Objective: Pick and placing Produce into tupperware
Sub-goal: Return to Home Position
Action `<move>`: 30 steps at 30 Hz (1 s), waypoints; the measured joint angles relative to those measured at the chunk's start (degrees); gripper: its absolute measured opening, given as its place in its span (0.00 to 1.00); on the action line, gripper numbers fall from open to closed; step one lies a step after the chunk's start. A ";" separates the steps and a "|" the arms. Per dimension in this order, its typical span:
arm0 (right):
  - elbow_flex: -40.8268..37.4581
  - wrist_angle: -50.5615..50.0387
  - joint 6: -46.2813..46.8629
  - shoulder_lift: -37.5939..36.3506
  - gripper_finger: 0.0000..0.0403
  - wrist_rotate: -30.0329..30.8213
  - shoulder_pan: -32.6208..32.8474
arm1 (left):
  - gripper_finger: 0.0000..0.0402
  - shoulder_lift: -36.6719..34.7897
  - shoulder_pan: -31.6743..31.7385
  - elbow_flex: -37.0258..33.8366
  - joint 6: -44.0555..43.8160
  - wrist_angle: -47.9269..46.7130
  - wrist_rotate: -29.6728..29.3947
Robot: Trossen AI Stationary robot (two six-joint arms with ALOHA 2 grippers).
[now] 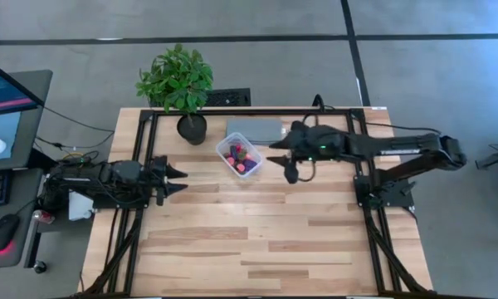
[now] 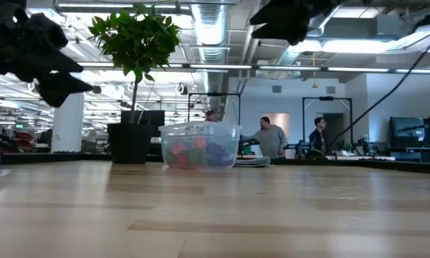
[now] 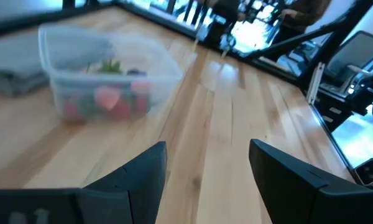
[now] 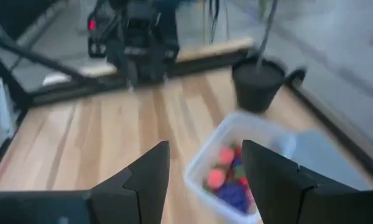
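Observation:
The tupperware (image 1: 239,156) is a clear box standing on its base on the far middle of the table, and the produce (image 1: 241,155) lies inside it as red, pink and dark purple pieces. Both also show in the low view (image 2: 201,145), the left wrist view (image 3: 105,74) and the right wrist view (image 4: 236,168). My left gripper (image 1: 178,180) is open, raised above the table to the box's left and pointing toward it. My right gripper (image 1: 282,159) is open too, hovering just right of the box and holding nothing.
A potted plant (image 1: 183,87) stands at the far edge, just left of the box. A flat grey slab (image 1: 253,130) lies behind the box. Black frame rails run along the table's left, right and far sides. Bare wood stretches across the near half. People stand in the room beyond.

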 joint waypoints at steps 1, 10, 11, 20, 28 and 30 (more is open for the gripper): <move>-2.39 3.10 -0.76 -1.62 0.56 0.39 0.18 | 0.55 0.00 0.00 0.00 1.08 0.96 -0.04; -23.89 26.92 1.51 -14.95 0.56 0.57 0.27 | 0.55 0.00 0.00 0.00 15.63 11.97 0.13; -25.52 29.45 0.82 -15.91 0.56 -0.02 0.57 | 0.55 0.00 0.00 0.00 17.02 12.26 0.09; -36.02 43.54 1.51 -19.93 0.56 -1.88 2.85 | 0.55 0.00 0.00 0.00 22.02 14.37 -2.93; -41.05 52.99 3.17 -20.14 0.56 -1.84 3.31 | 0.55 0.00 -0.02 0.00 23.77 16.50 -2.86; -43.10 54.50 3.60 -20.68 0.56 -1.81 3.25 | 0.55 0.00 -0.02 0.00 23.75 16.54 -2.58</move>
